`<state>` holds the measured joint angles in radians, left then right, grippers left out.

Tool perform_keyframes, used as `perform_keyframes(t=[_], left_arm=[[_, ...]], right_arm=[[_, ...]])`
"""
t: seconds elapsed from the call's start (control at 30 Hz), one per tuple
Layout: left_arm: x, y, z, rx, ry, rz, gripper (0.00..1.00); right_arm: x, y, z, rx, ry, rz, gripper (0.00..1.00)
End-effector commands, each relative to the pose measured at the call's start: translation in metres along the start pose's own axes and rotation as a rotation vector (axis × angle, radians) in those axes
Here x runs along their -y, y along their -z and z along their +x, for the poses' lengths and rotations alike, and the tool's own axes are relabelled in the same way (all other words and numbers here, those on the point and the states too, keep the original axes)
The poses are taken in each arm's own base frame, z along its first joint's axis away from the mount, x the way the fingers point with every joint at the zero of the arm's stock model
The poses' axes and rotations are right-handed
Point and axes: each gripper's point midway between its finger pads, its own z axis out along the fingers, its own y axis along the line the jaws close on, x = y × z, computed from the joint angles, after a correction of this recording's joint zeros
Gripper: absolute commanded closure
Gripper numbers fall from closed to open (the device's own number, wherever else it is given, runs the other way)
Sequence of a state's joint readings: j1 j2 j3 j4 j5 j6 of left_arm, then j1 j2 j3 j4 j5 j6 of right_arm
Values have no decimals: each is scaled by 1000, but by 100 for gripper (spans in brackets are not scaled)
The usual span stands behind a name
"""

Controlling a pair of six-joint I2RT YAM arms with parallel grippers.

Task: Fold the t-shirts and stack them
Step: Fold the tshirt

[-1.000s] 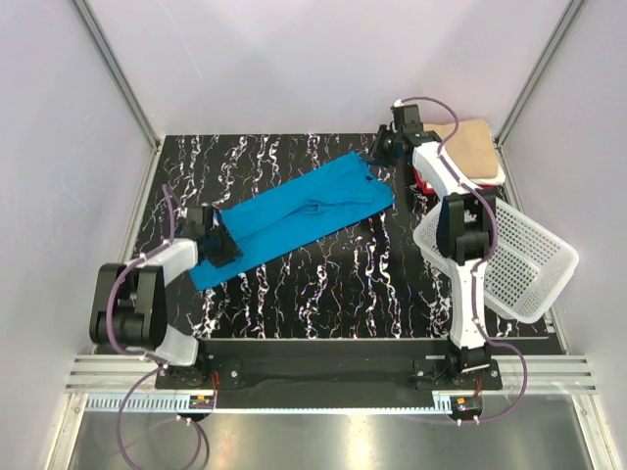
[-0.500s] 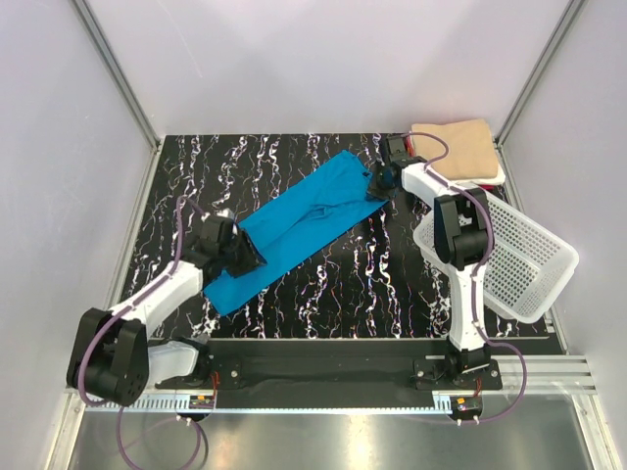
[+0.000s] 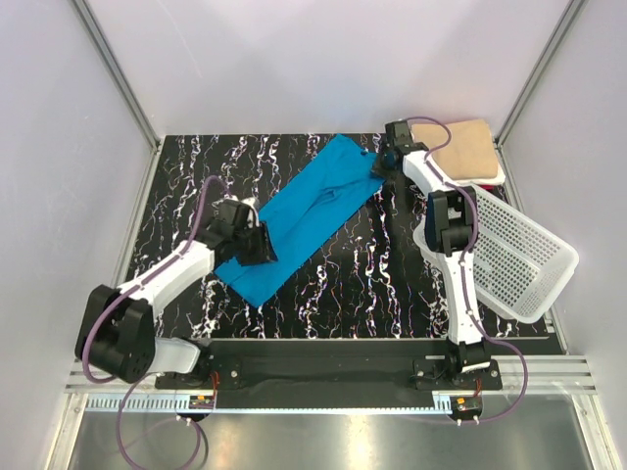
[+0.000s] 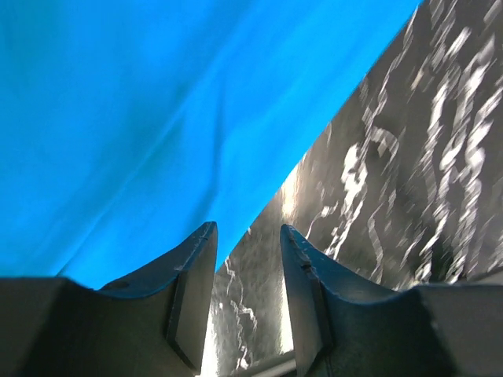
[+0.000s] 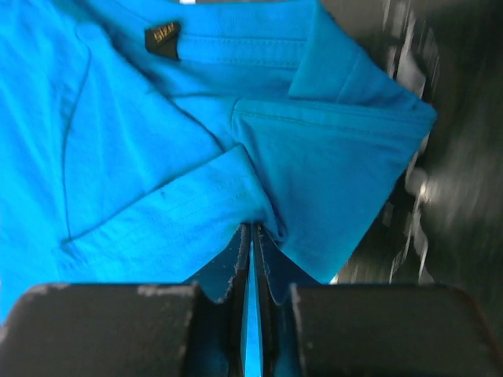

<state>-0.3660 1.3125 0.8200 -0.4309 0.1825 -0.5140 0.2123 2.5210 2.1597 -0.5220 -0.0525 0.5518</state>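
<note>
The overhead view is giving the whole layout. One turquoise t-shirt [image 3: 309, 211] is lying as a long diagonal strip across the middle of the black marbled worktop [image 3: 333, 294], running from the lower left toward the upper right. One folded tan t-shirt [image 3: 462, 147] is sitting in the upper right corner. A thin pale edge is peeking out beneath it and may belong to more folded shirts, though the view is too coarse to count them. One white basket [image 3: 519, 259] is sitting at the right edge.

The wrist views are adding what the overhead cannot. The right hand [image 5: 251, 236] is pinching a fold of the turquoise cloth at the shirt's upper end. Its fingers are almost together, with only a sliver of fabric between them, below a small dark label [image 5: 163, 38]. The left hand [image 4: 247, 243] is standing partly open at the shirt's lower edge. One fingertip is at the cloth's border, bare worktop is showing in the gap, and the hand is gripping nothing.
</note>
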Motion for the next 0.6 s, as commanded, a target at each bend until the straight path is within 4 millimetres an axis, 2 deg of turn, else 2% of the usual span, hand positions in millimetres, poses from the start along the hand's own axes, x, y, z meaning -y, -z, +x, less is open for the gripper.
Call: perform_keyframes(t=[0.0, 0.03, 0.07, 0.1, 0.13, 0.23, 0.27, 0.3, 0.33, 0.43, 0.47, 0.53, 0.57], left_arm=[[15, -6, 20, -73, -82, 42, 58], [15, -7, 23, -77, -97, 32, 60], [16, -9, 24, -81, -109, 27, 60], [19, -12, 29, -93, -126, 22, 60], [19, -14, 32, -103, -133, 18, 60], [15, -20, 48, -133, -150, -1, 60], [12, -21, 50, -127, -156, -6, 60], [6, -23, 64, -149, -162, -16, 60], [2, -24, 68, -151, -164, -25, 60], [-10, -25, 85, -176, -172, -44, 60], [-13, -25, 89, -181, -167, -52, 60], [-20, -27, 101, -201, -145, -73, 60], [-21, -28, 106, -209, -140, -75, 60]], right_arm=[[2, -7, -32, 36, 50, -19, 89], [-3, -9, -35, 36, 64, -40, 89], [-4, -15, -28, 5, 74, -56, 89], [-14, -8, -40, 32, 80, -81, 88], [-16, -6, -41, 27, 79, -87, 88], [-23, 14, -41, 14, 63, -100, 82], [-31, 33, -52, 39, 64, -118, 80], [-28, 34, -44, 17, 63, -108, 79], [-35, 51, -53, 42, 65, -122, 77], [-33, 63, -48, 26, 60, -118, 75], [-39, 77, -53, 40, 61, -132, 74], [-35, 81, -44, 15, 50, -126, 74], [-41, 94, -48, 31, 52, -143, 74]])
